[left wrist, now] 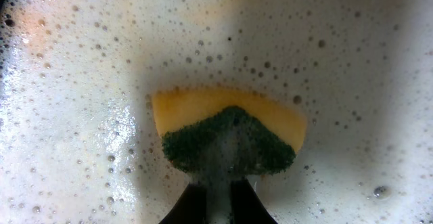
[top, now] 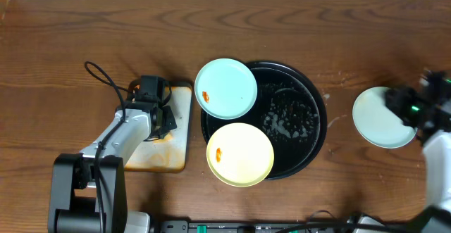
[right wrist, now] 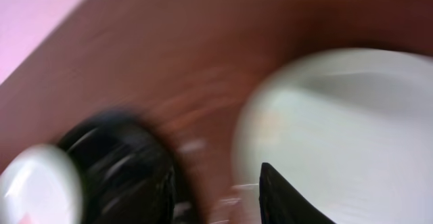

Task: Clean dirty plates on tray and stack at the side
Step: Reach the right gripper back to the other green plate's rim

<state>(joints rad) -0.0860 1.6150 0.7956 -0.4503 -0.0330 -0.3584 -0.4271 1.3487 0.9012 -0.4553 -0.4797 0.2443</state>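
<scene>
Reaching right end effector (top: 397, 103) over plate (top: 370, 122)

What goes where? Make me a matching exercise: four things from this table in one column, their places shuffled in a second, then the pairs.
Things
1. yellow plate
2. smeared blue plate
3. blue plate without smears
4. sponge

Places
A. on the table, right of the black tray
B. held in the left gripper, over foam
C. on the black tray's near rim
D. on the black tray's far left rim

Pairs: 1-C, 2-D, 3-A, 4-B
</scene>
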